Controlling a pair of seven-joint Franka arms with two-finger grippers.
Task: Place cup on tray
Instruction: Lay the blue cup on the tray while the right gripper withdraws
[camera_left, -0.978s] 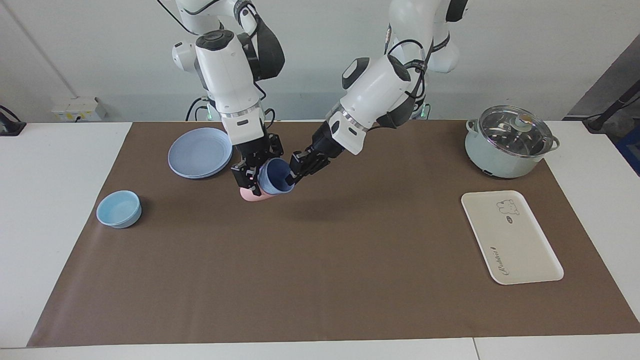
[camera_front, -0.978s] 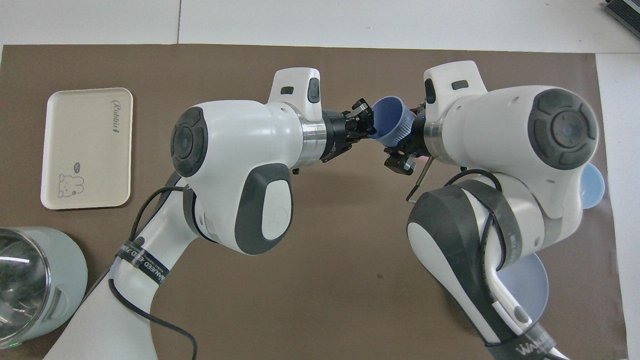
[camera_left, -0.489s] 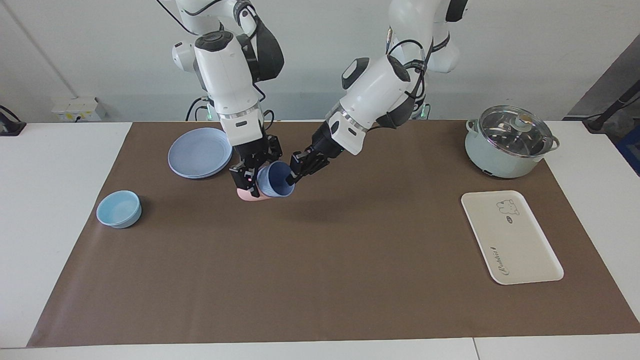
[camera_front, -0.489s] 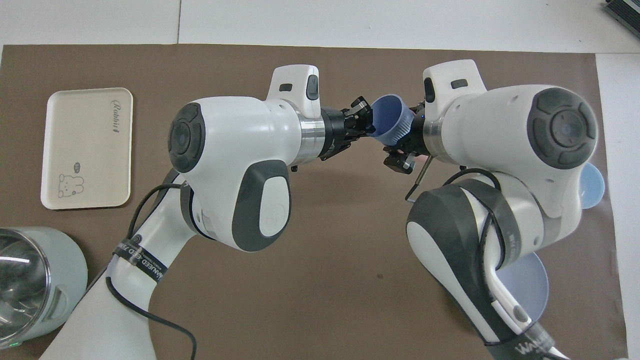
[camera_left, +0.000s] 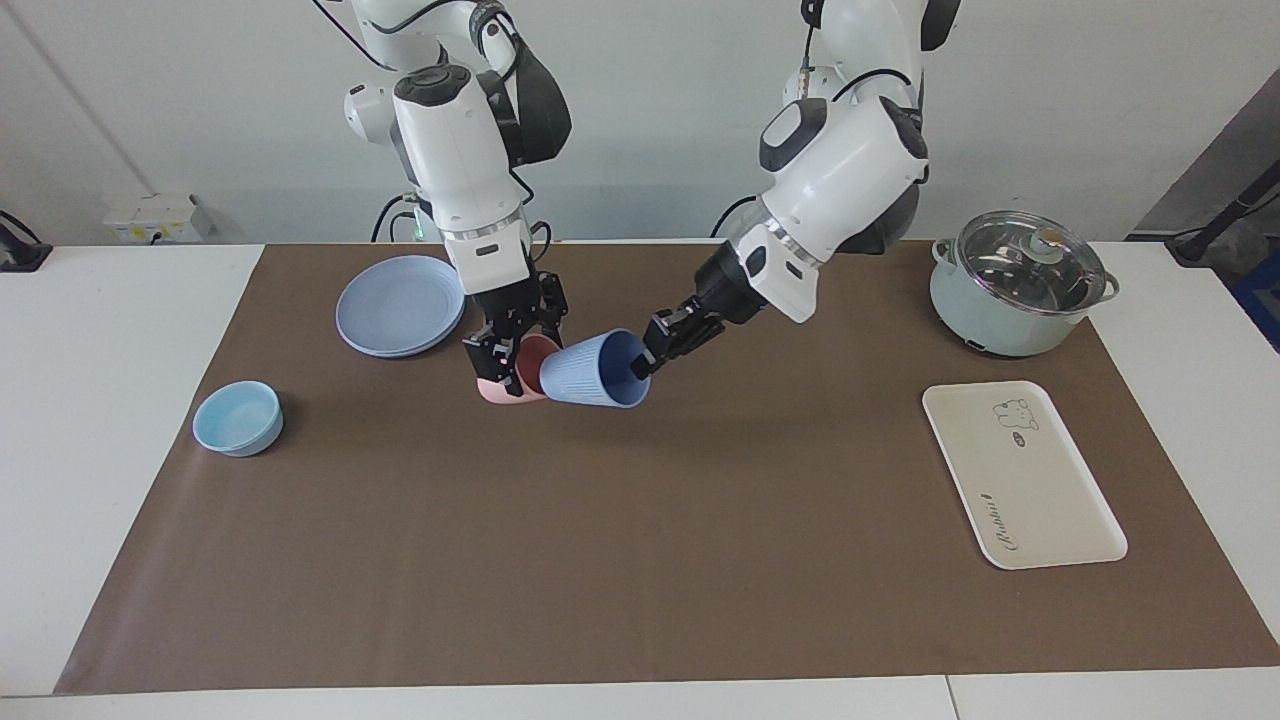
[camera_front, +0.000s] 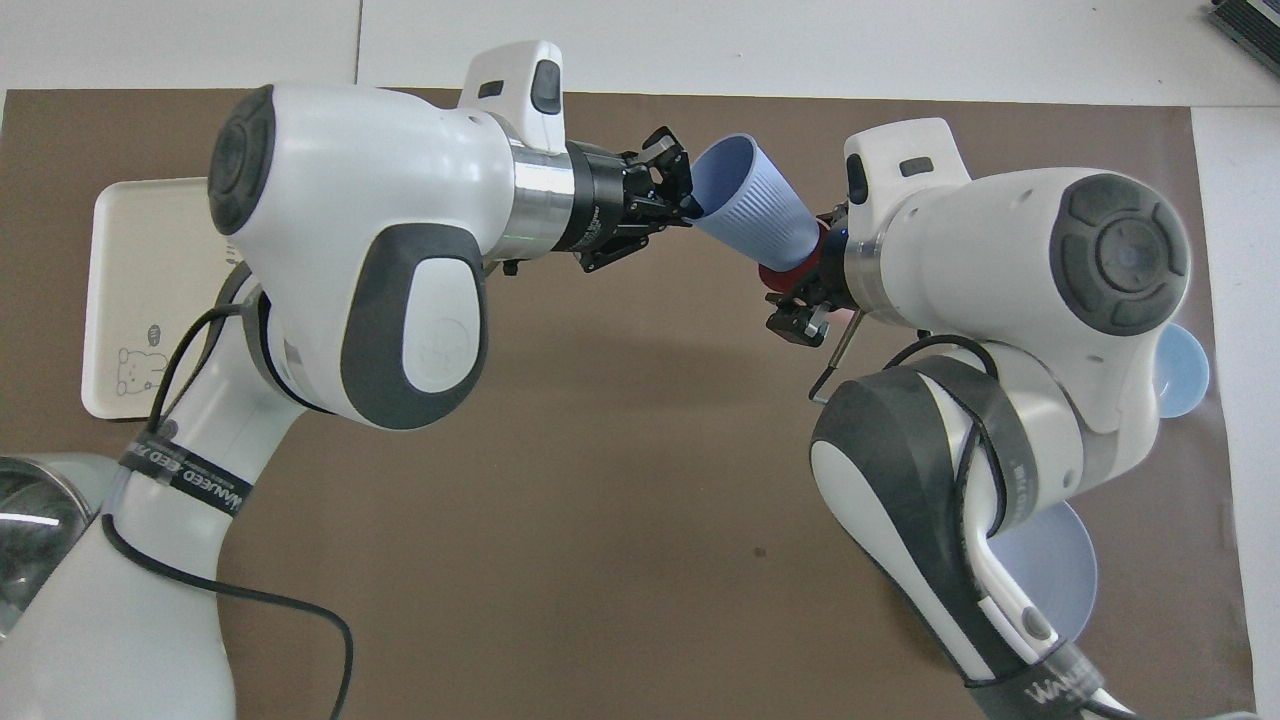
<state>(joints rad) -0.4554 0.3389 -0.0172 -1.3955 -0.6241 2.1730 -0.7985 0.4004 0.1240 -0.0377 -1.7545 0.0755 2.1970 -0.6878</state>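
Cup: small periwinkle-blue ribbed plastic cup (camera_left: 597, 371), tapered and without a handle, tipped on its side in the air over the brown mat (camera_left: 640, 560), around the middle of the tabletop's length and toward the edge away from the robots; mouth turned toward the left arm, base toward the right arm.
Cup against left gripper: the left gripper (camera_left: 645, 361) is at the cup's mouth, one fingertip inside the rim and one outside, pinching the wall.
Left gripper: closed on the rim of the periwinkle-blue cup, carrying it off the mat.
Pink tumbler: salmon-pink plastic tumbler (camera_left: 498, 390) just beside the cup's base, tilted, its dark red inside facing the cup; whether the two touch cannot be told.
Right gripper: the right gripper (camera_left: 503, 362) is holding the pink tumbler with its fingers wide apart, high over the mat.
Tray: cream-white rectangular tray with rounded corners, a bear drawing and cursive lettering (camera_left: 1024, 475), flat at the left arm's end of the mat, well apart from the cup, nothing on it.
Other things: round lavender-blue plate (camera_left: 400, 305) near the robots' edge beside the right arm; low light-blue bowl (camera_left: 238, 417) at the right arm's end of the mat; pale green pot with a glass lid (camera_left: 1018, 283) at the left arm's end, nearer to the robots than the tray.
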